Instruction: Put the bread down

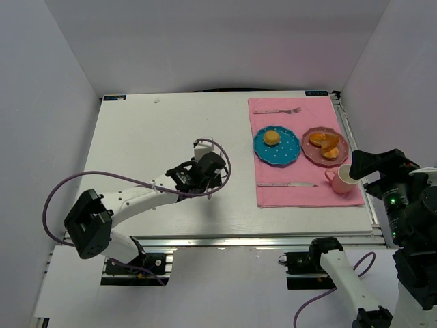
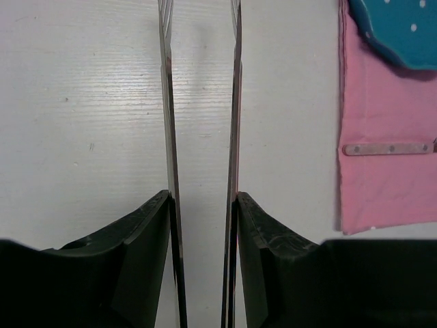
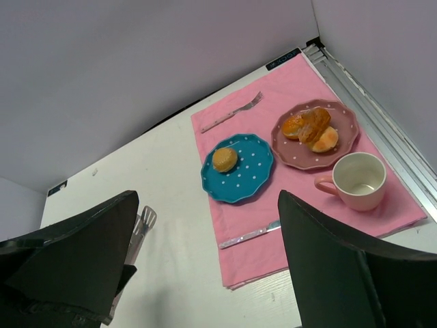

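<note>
The small round golden-brown bread roll sits on the blue dotted plate. The left gripper hangs over the white table, narrowly parted around metal tongs. The right gripper gapes, empty. Looks placed, so withdraw clear of the pink cloth.

The tongs in my left fingers are thin, shiny metal; the table looks matt, faintly grained white; at two o'clock lies pink cloth.
</note>
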### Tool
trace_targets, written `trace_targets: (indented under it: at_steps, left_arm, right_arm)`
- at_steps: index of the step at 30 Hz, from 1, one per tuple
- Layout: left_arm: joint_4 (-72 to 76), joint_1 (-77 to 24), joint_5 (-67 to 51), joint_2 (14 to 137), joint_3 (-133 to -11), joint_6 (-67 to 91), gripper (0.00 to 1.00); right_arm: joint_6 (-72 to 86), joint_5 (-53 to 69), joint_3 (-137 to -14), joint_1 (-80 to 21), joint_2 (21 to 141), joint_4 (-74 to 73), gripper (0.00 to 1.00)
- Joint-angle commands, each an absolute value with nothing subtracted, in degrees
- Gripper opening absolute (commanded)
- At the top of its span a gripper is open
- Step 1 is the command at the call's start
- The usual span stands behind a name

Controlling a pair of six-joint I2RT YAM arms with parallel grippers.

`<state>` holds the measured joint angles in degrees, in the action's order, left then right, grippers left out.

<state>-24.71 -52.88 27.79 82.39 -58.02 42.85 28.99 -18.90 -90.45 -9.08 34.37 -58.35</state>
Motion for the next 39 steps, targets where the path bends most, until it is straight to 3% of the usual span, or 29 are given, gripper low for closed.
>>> trace_targets:
  at_steps: [1,9,22,33,39]
  left_arm:
    - [-18.7,-55.2,34.4,80.8,-57.5,51.8,0.51]
    - [-17.5,-60.8,40.7,92.3,-60.7,56.4,0.52]
    - [-11.3,-62.4,37.9,101.6,-59.9,60.5,0.58]
    - [-15.8,-62.5,36.0,104.2,-62.8,60.3,0.88]
    - [-21.9,-63.0,44.6,93.4,-64.1,58.9,0.98]
  right_arm:
    - [29.5,-18.4,-90.3,-9.1,33.3,-56.0,0.89]
    - [30.1,-18.1,-88.8,-9.1,32.7,-56.0,0.89]
    - [30.0,-17.9,-88.2,-9.1,32.3,-56.7,0.89]
    - [29.9,-18.0,-87.8,-9.1,32.6,-56.8,0.89]
    - [29.4,-15.4,-86.5,-9.1,34.7,-59.0,0.89]
